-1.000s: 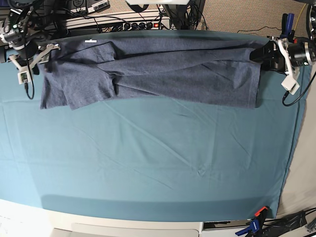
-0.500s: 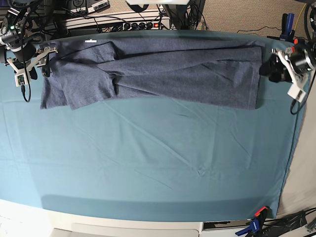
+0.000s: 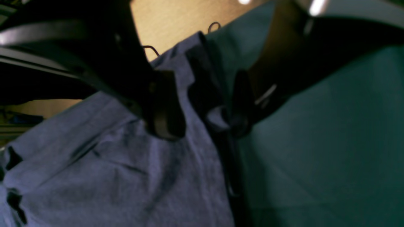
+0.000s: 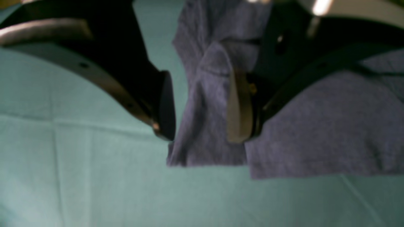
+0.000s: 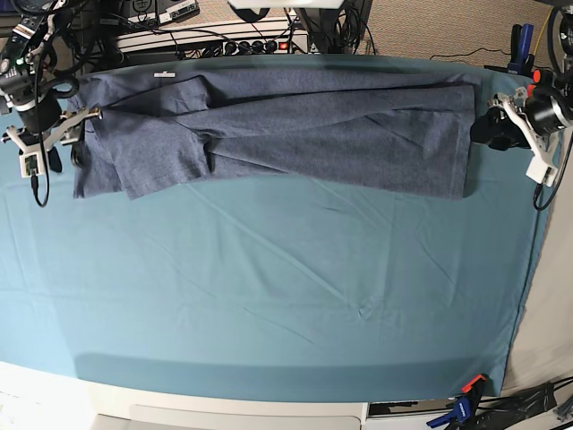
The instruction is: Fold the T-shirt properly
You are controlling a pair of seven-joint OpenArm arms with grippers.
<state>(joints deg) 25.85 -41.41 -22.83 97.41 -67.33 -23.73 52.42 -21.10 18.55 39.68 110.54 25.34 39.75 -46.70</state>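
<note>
The blue-grey T-shirt [image 5: 295,125] lies folded into a long band across the far part of the table, sleeve end at the left. My left gripper [image 5: 484,131] stands at the band's right end. In the left wrist view it [image 3: 203,123] is open, and the T-shirt's [image 3: 126,176] edge runs up between its fingers. My right gripper [image 5: 76,136] is at the sleeve end. In the right wrist view it [image 4: 202,126] is open too, with a fold of the T-shirt [image 4: 205,104] in the gap, not pinched.
The teal table cloth [image 5: 269,287] covers the whole table in front of the shirt. Power strips and cables [image 5: 224,40] line the far edge. Clamps [image 5: 464,408] sit at the front right corner, where the cloth ends [image 5: 528,296].
Both grippers have slid from the shirt's far corners toward the front along its two ends. The shirt itself has hardly shifted.
</note>
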